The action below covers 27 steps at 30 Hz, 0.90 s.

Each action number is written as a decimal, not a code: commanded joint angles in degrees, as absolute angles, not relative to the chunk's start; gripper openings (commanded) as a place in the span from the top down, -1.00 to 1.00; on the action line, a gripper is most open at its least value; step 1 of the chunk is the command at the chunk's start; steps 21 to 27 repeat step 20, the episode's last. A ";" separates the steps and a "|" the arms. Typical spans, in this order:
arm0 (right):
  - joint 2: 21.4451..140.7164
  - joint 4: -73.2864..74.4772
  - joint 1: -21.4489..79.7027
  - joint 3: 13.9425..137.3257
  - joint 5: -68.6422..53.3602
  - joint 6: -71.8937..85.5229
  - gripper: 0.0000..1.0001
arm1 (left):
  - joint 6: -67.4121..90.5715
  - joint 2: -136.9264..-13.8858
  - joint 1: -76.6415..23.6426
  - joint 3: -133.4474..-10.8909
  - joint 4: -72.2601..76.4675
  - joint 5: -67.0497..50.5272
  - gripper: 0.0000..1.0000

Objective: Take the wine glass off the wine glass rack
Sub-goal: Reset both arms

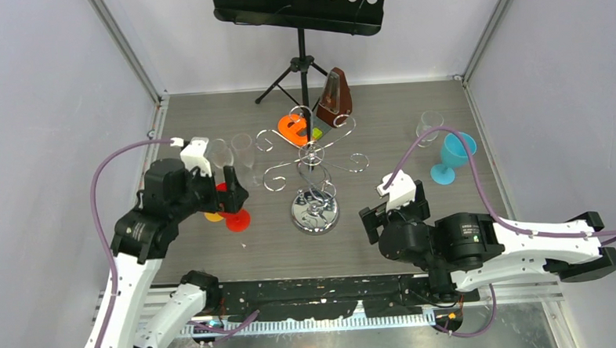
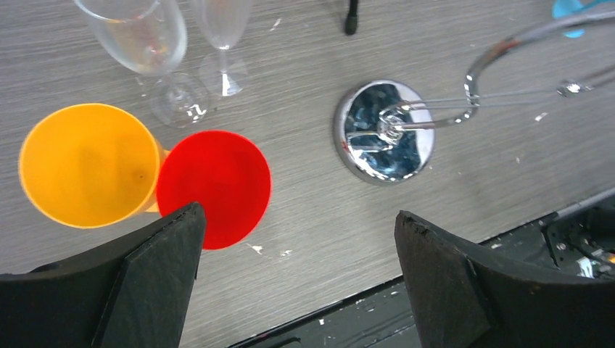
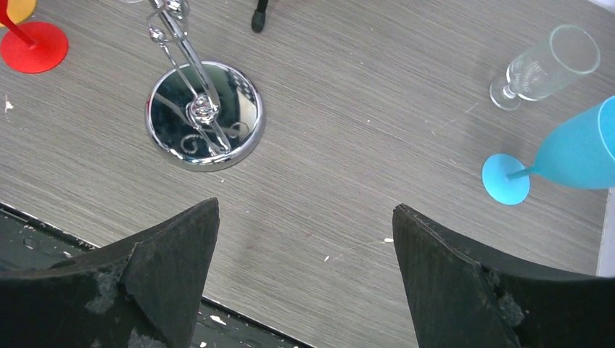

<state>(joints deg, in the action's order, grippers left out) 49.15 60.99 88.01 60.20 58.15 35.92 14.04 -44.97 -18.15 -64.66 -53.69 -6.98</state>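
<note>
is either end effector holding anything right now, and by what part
Nothing is held. The left end effector and the right end effector are both open and empty.

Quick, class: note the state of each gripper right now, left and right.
Left gripper: open, holding nothing.
Right gripper: open, holding nothing.

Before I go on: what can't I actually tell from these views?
- wine glass rack arms: cropped by the frame edge in both wrist views; too small from the top camera to rule out a clear glass hanging.
- orange object behind the rack: scrolls cross it; unidentifiable.
</note>
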 commanded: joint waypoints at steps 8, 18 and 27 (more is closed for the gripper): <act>45.93 64.49 88.00 59.28 62.59 44.41 -0.90 | 12.68 -34.82 -18.37 -53.89 -42.61 -24.73 -0.99; 45.08 63.37 88.03 57.57 63.29 44.28 -0.90 | 12.48 -29.14 -18.37 -47.25 -37.44 -30.28 -0.99; 44.91 63.19 87.99 57.61 63.56 44.72 -0.90 | 12.55 -29.41 -18.41 -47.11 -37.47 -30.37 -0.99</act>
